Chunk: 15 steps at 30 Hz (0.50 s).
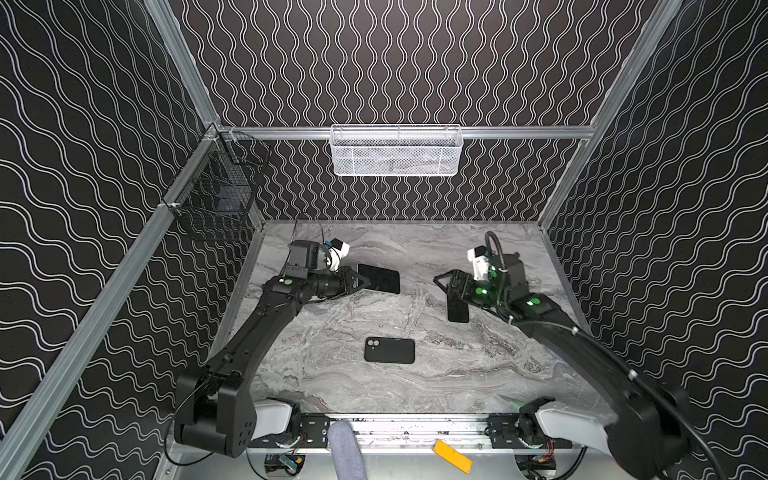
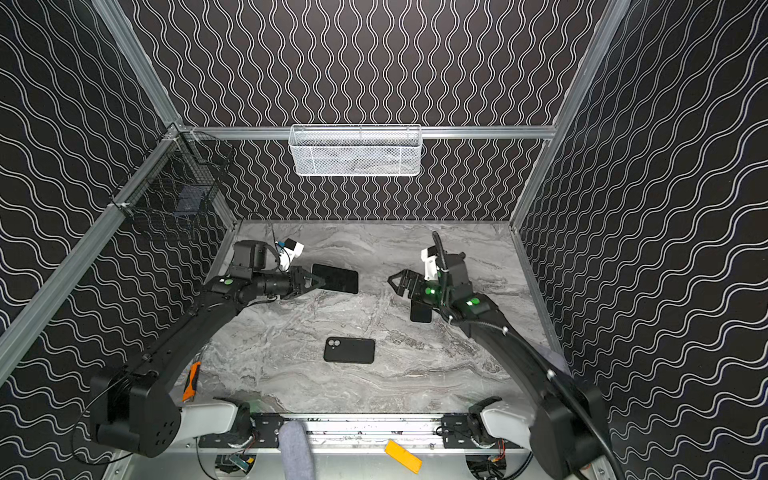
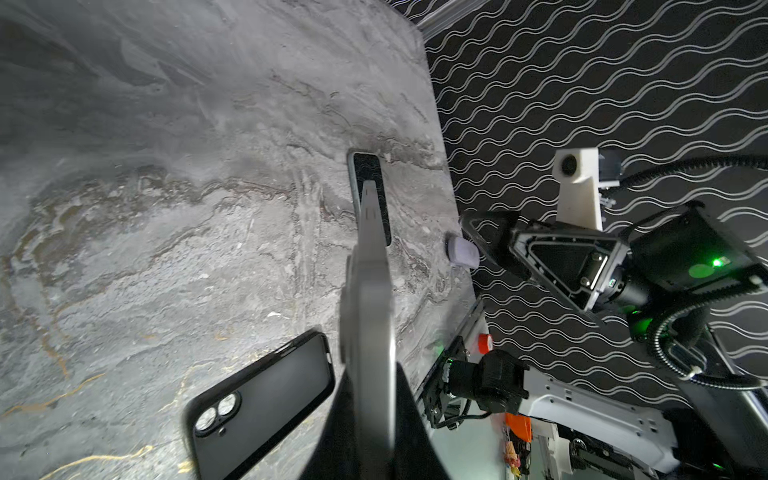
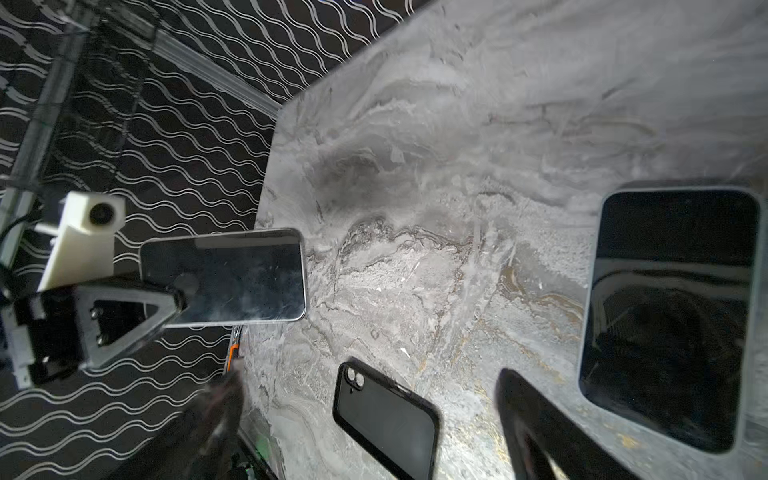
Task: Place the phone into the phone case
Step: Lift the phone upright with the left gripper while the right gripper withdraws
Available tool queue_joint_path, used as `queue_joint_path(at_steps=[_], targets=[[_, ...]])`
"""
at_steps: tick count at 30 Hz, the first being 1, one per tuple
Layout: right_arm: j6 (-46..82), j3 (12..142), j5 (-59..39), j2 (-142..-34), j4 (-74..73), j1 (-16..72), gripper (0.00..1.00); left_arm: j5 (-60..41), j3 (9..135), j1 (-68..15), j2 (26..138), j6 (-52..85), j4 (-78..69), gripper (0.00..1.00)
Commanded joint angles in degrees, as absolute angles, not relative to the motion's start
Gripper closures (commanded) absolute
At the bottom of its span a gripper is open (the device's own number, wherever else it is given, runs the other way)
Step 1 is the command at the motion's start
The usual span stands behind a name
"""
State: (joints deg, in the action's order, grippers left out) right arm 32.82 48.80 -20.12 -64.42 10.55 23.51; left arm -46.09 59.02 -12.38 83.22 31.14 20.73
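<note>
The left gripper (image 1: 365, 283) is closed on one short end of the phone (image 1: 380, 278) and holds it flat in the air. The phone case (image 1: 390, 350) lies on the table (image 1: 478, 374), lower than this gripper and well apart from it. The right gripper (image 1: 448, 289) stands wide open high above the table. I think the grip is small, so the phone may pivot or slip when it is pressed into the case.

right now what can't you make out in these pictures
Loose phone: far end hidden under the right gripper, both top views.
Held phone: edge-on and blurred in the left wrist view.
Black basket: contents too dark to name, both top views.
</note>
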Motion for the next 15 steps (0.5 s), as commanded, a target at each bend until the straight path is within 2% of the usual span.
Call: queue_joint_path(at_steps=[1, 4, 8, 15], targets=[[26.2, 45.1, -17.4, -56.3, 11.7, 23.5, 0.03, -53.4, 60.4, -12.4, 82.4, 29.7, 19.2, 1.00], [24.4, 38.8, -18.0, -48.8, 4.7, 23.5, 0.03, -57.2, 60.9, -12.4, 81.8, 28.6, 19.9, 1.00], [21.9, 32.3, -25.5, -44.8, -4.2, 23.5, 0.04, -61.1, 59.9, -12.4, 80.6, 30.8, 16.9, 1.00], [30.6, 34.2, -51.1, -51.5, -14.3, 23.5, 0.07, -67.3, 51.4, -12.5, 77.7, 51.0, -14.1, 1.00]])
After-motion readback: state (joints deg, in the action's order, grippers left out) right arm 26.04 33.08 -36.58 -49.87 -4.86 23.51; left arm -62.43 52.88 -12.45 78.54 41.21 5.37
